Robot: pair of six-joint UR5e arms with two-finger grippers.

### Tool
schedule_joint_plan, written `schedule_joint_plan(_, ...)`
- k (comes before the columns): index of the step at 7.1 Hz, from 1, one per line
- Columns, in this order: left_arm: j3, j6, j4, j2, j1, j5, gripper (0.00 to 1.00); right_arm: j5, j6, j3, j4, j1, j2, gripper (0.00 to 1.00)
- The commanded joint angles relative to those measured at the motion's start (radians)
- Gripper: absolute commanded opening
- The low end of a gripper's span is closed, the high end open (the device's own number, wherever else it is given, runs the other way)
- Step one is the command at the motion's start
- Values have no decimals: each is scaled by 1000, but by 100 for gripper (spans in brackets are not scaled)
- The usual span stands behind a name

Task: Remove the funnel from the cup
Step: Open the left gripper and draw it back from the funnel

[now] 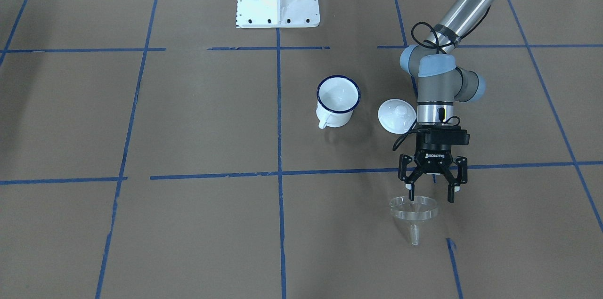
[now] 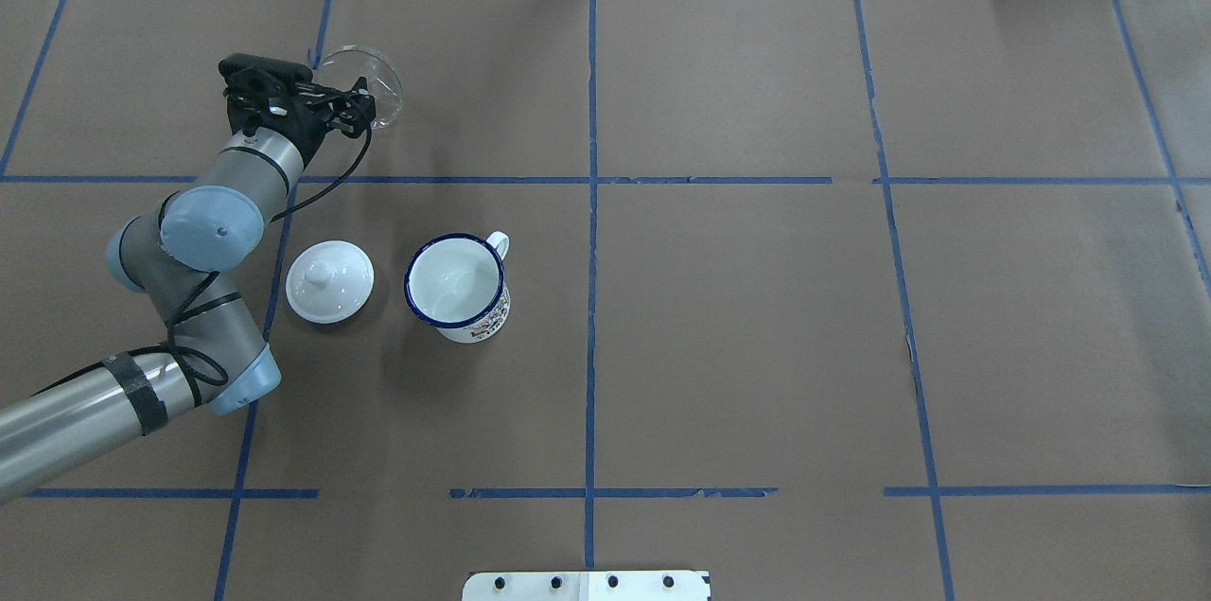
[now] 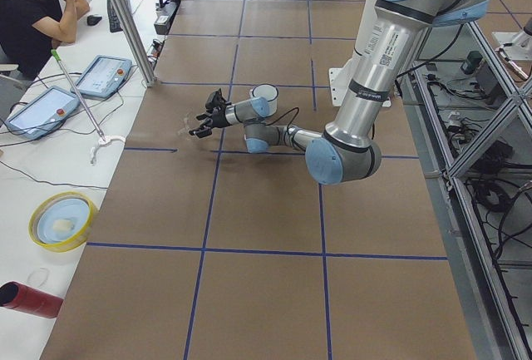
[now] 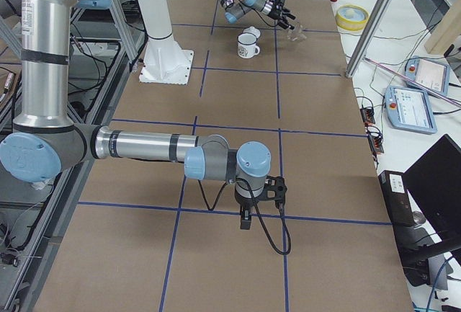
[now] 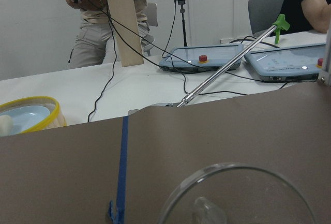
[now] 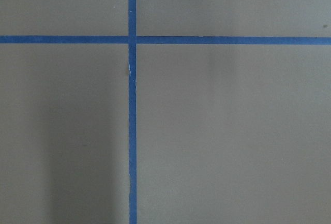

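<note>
Lying all by itself

The clear round-bowled funnel rests on brown paper, well apart from the shiny white blue-rimmed enamel cup. The black left gripper has jaws spread beside it. Right gripper: wide open, empty.

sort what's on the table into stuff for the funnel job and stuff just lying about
For the job: funnel, already out of the cup; left gripper, open just above the funnel.
Lying about: white lid, beside the cup, not touching it.
</note>
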State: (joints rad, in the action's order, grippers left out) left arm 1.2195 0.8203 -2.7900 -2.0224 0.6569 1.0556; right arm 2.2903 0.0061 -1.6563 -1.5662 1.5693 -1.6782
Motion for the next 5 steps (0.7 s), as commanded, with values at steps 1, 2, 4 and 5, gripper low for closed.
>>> schedule_joint_plan(1, 140, -117, -14, 45, 33, 90, 100, 0, 0, 0, 0, 0, 0, 100)
schedule_joint_plan(2, 219, -118, -7, 103, 39, 145, 100, 0, 0, 0, 0, 0, 0, 100)
schedule_joint_plan(4, 375, -102, 132, 197, 146, 449, 100, 0, 0, 1, 0, 0, 0, 100)
schedule_joint_plan(5, 478, -81, 349, 200, 174, 563, 100, 0, 0, 0, 0, 0, 0, 100)
